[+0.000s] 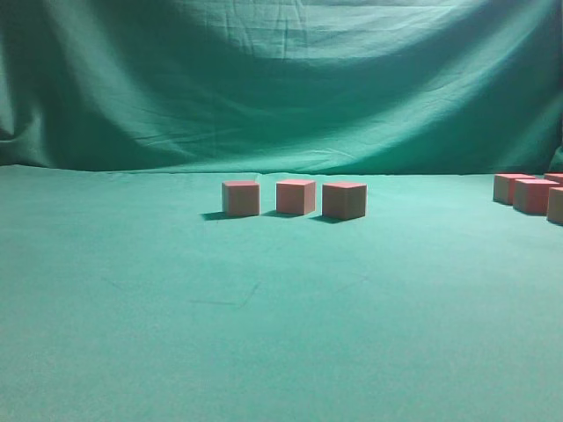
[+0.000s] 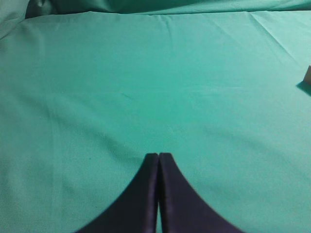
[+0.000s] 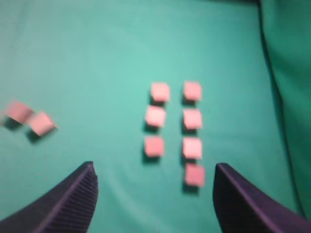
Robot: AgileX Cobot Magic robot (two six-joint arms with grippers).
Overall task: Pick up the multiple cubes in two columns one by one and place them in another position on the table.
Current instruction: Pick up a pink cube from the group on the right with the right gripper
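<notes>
The right wrist view looks down from high up on several reddish-pink cubes in two columns on the green table (image 3: 97, 58). The left column (image 3: 155, 116) has three cubes and the right column (image 3: 192, 118) has several. The nearest cube (image 3: 195, 174) is the bottom one of the right column. My right gripper (image 3: 155, 167) hangs open above them, holding nothing. Two more cubes (image 3: 29, 116) lie apart at the left. The exterior view shows three cubes (image 1: 296, 196) in a row mid-table and others (image 1: 534, 195) at the right edge. My left gripper (image 2: 159, 155) is shut and empty over bare cloth.
A wrinkled green backdrop curtain (image 1: 281, 79) closes off the far side of the table. It also runs along the right side in the right wrist view (image 3: 286, 73). A sliver of a cube (image 2: 308, 74) shows at the right edge of the left wrist view.
</notes>
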